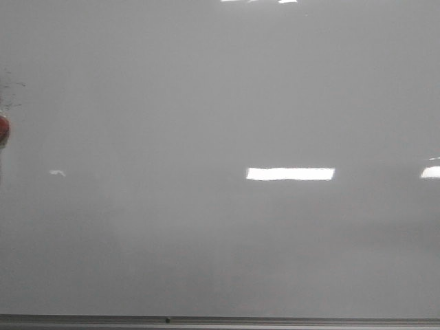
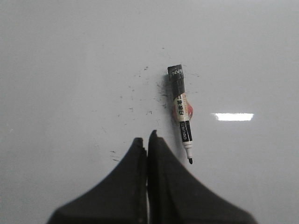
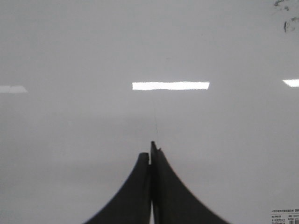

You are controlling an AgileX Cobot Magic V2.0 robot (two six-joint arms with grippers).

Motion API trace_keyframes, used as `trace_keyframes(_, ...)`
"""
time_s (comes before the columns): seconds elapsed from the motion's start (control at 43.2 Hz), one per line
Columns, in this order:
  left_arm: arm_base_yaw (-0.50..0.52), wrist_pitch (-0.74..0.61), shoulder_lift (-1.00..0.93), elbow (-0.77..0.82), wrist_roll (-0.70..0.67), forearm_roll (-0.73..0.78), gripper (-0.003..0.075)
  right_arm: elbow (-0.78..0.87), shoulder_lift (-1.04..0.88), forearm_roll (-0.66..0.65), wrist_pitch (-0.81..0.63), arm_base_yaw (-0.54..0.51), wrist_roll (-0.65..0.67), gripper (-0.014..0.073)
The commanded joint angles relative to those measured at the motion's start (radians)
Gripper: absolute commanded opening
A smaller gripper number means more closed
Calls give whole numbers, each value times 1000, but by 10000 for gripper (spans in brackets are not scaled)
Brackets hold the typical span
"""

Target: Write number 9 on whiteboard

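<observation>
The whiteboard (image 1: 206, 96) fills every view, glossy pale grey, and neither gripper appears in the front view. The number 9 is out of view. A black-and-white marker (image 2: 180, 108) lies across a round red object on the whiteboard (image 2: 65, 65), uncapped, its dark tip pointing back toward my left gripper (image 2: 146, 138). That gripper hangs just beside the marker's tip, shut, with nothing between its fingers. My right gripper (image 3: 150, 150) is also shut and empty over the bare whiteboard (image 3: 70, 140). A faint hairline (image 3: 155, 122) runs ahead of its tips.
A thin grey frame strip (image 1: 220, 320) borders the board's near edge. Dark smudges (image 2: 140, 93) speckle the board around the marker, and more smudges (image 3: 286, 21) sit far off. A red object (image 1: 3, 128) peeks in at the left edge. Bright light reflections (image 1: 290, 174) lie across the surface.
</observation>
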Motion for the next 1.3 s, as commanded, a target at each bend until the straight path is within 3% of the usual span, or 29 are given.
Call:
trace_keyframes(0.0,-2,-76,-17,1,-6,-2,-19,-3,-18,-9,-82,-4,-4,-69)
trace_keyframes(1.274,-2,-106,-17,1,-6,-4,-19,-3,-18,-7,-93,-4,-4,-69)
